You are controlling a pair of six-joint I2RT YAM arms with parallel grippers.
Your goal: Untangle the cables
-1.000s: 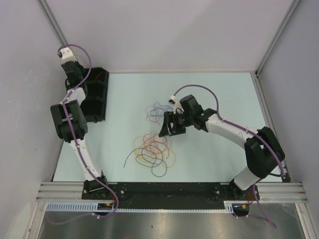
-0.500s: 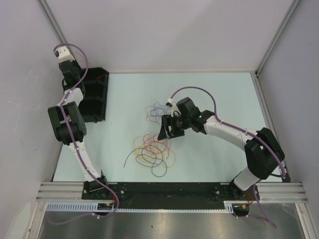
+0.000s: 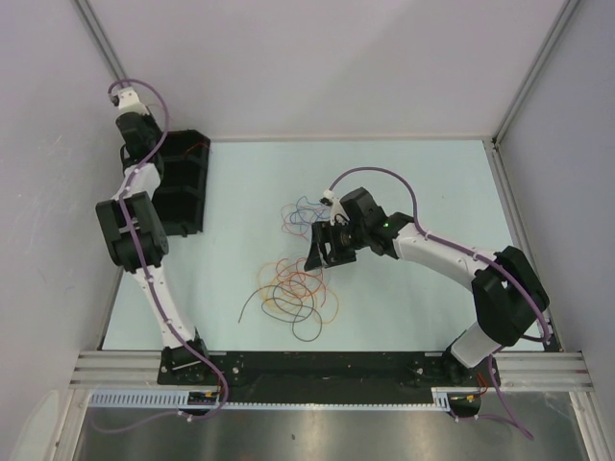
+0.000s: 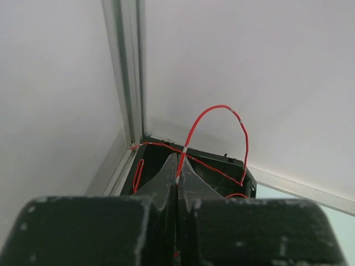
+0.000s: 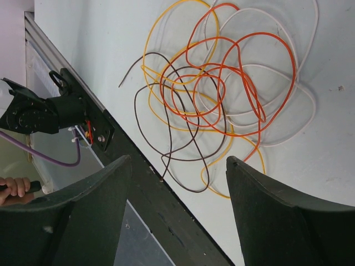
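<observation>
Setting: a pale green table [image 3: 413, 182] closed in by plain white walls [image 3: 317, 67] on its left, far and right sides, with a black base plate [image 3: 327, 367] along its near edge.
Black bin [image 3: 183, 187]: stands on the table at the far left, against the left wall.
Left arm [image 3: 135, 235]: rises from the near-left base and reaches up over the far-left corner, above the bin.
Left jaws: pressed together on a red wire [image 4: 216, 107], which arches above the tips and drops back down into the black bin [image 4: 222, 160]. More red strands run across the bin's rim and inside it.
Right arm [image 3: 432, 252]: stretches from the near-right base toward the middle of the table.
Right jaws: spread wide with nothing between them, hanging over the far right edge of the main tangle.
Main tangle [image 3: 293, 288]: lies on the table near its centre, toward the near edge. In the right wrist view the main tangle [image 5: 222, 94] shows red, orange, yellow, dark brown and pale wires in overlapping loose loops.
Smaller cluster [image 3: 303, 213]: blue, red and orange wires lying farther back, just left of the right wrist. Whether any strand links it to the main tangle cannot be told.
</observation>
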